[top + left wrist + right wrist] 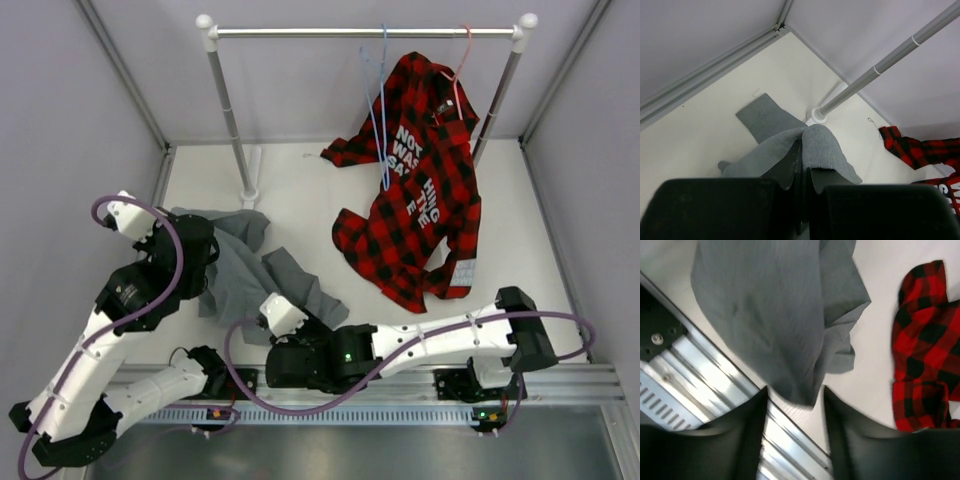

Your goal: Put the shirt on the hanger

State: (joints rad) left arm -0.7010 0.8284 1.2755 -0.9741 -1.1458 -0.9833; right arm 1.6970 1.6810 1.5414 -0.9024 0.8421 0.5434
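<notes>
Overhead and wrist views of the two-arm rig. The grey shirt (240,272) lies crumpled on the pale surface (300,190) at near left, between the left arm's wrist and the right arm's wrist, close to the foot of the clothes rail (365,32) at the far side. The light-blue hanger (381,110) hangs by its hook from that rail, its frame in front of the red-and-black plaid shirt (425,195). The plaid shirt hangs from a pink hanger (463,55) on the same rail, and its lower part trails onto the surface.

Left wrist view: the left gripper (802,162) is closed to a narrow slit, and a fold of the shirt (825,145) is pinched between its fingers (787,172) and drapes over their tips. More of the grey cloth lies flat on the surface beyond, near the foot of the rail's upright post (817,115).

Right wrist view: the right gripper (795,390) is partly open, and its dark fingers (740,432) are set apart. The lower edge of the shirt (765,315) dips into the gap between the tips; whether either finger touches the cloth cannot be told. The metal base track (705,390) lies beneath
</notes>
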